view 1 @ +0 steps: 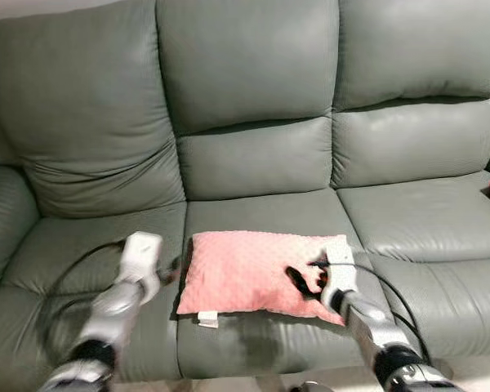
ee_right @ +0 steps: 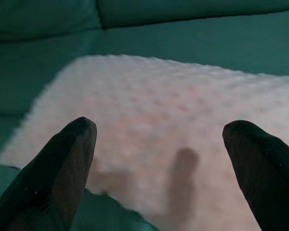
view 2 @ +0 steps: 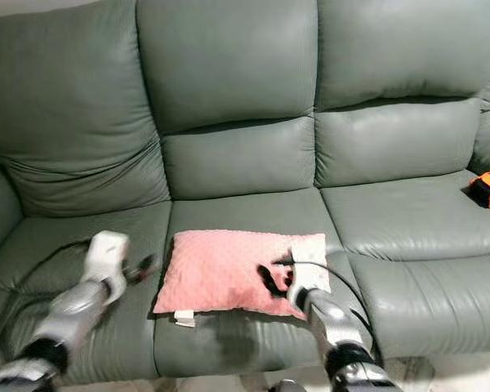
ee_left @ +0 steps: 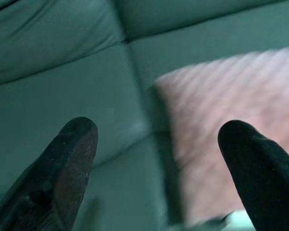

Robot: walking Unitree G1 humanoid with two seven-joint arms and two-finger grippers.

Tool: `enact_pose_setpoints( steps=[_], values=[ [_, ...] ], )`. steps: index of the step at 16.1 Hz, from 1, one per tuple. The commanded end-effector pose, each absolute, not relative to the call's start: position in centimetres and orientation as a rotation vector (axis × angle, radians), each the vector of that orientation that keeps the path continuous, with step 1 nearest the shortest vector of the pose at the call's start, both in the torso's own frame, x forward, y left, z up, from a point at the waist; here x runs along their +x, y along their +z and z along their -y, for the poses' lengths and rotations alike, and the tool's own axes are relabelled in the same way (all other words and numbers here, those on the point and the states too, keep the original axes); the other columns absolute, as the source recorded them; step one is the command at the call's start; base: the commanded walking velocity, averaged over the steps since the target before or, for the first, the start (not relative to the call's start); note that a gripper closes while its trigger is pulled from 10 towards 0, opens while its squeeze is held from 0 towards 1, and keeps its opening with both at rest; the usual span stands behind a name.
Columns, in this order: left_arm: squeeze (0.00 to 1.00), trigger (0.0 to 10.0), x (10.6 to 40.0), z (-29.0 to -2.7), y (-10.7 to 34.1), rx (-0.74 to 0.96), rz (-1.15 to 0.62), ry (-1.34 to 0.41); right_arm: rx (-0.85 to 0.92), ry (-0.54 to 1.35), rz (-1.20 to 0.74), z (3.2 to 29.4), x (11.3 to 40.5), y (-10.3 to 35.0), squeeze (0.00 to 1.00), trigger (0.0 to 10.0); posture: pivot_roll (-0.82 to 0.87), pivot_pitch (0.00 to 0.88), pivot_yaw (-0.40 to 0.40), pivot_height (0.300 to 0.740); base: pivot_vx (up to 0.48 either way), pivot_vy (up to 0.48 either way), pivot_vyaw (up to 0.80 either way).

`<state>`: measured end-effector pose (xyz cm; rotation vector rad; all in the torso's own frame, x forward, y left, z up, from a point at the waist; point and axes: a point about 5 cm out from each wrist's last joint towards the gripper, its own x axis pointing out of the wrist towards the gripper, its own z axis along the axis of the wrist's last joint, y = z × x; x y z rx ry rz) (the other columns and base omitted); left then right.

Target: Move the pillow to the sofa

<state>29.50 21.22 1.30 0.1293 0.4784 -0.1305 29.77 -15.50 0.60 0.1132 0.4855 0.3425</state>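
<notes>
We see a grey-green leather sofa (view 1: pixel 253 155) with an orange and black object (view 2: pixel 488 188) lying on its right seat cushion, well apart from everything else, and nothing stands between our arms and the middle seat. The pillow (view 1: pixel 249 273) lies flat on the middle seat cushion near its front edge: pink, dimpled fabric, rectangular, with a small white tag at its front left corner. Our left gripper (view 1: pixel 170 273) hovers just beside the pillow's left edge and our right gripper (view 1: pixel 306 279) over its right part, both with jaws apart.

left claw (ee_left: pixel 154 159) spread wide, right claw (ee_right: pixel 159 163) spread wide, arms forward
</notes>
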Motion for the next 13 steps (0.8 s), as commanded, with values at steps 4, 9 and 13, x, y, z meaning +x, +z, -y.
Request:
enact_pose_setpoints(
  steps=[4,9,13],
  values=[
    [0.0,10.0,26.6,-25.2,0.0,0.202,-0.566,-0.08,0.245,0.289,-0.625,14.8,27.6,-2.0,0.0,10.0,-0.07,0.164,0.138,0.74,0.0,0.0,0.0],
    [0.0,10.0,25.8,-26.5,1.3,0.236,-0.556,-0.099,0.199,0.282,-0.734,14.9,24.3,-4.7,0.0,10.0,0.01,0.251,0.171,0.74,0.0,0.0,0.0],
    [0.0,10.0,25.1,-26.8,2.1,0.259,-0.559,-0.122,0.064,0.252,-0.694,16.3,23.9,-4.8,0.0,10.0,0.07,0.287,0.184,0.74,0.0,0.0,0.0]
  ],
)
